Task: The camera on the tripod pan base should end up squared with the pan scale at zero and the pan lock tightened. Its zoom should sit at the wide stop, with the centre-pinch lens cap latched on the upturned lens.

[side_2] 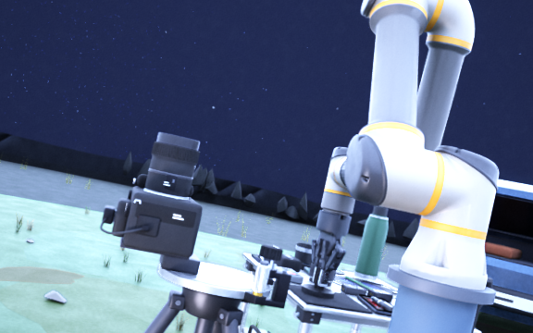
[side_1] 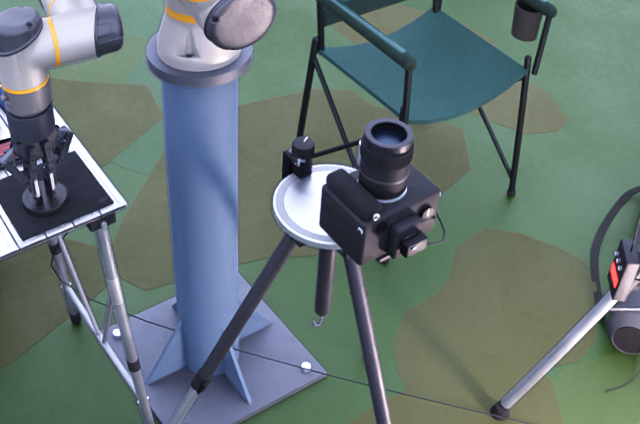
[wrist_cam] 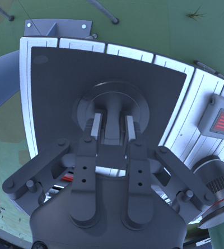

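The black lens cap lies on a dark mat on the folding table at the left. I grip the cap's centre pinch in my gripper, which points straight down on it. The cap rests on the mat. The camera sits on the round pan base of the tripod, its lens upturned and uncovered. The body stands turned at an angle on the plate. The pan lock knob stands at the plate's far rim.
The blue robot pedestal stands between table and tripod. A green folding chair is behind the tripod. A spare lens, a red-lit box and a green bottle share the table. Another tripod leg crosses the right.
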`<action>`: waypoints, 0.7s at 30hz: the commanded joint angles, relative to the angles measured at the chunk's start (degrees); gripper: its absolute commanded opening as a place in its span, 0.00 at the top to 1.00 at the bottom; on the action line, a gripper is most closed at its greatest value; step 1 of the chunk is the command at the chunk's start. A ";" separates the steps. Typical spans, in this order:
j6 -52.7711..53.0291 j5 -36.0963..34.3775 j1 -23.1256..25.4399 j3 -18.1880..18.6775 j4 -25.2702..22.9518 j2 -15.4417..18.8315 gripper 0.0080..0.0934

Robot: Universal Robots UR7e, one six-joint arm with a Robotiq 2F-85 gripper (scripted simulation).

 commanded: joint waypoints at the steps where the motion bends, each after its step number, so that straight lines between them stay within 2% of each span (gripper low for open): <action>1: 0.00 0.00 0.00 -0.01 0.27 -0.31 1.00; 8: 0.00 -0.02 0.01 -0.12 4.64 -4.73 1.00; 21: 0.00 -0.04 0.01 -1.94 19.96 -18.28 1.00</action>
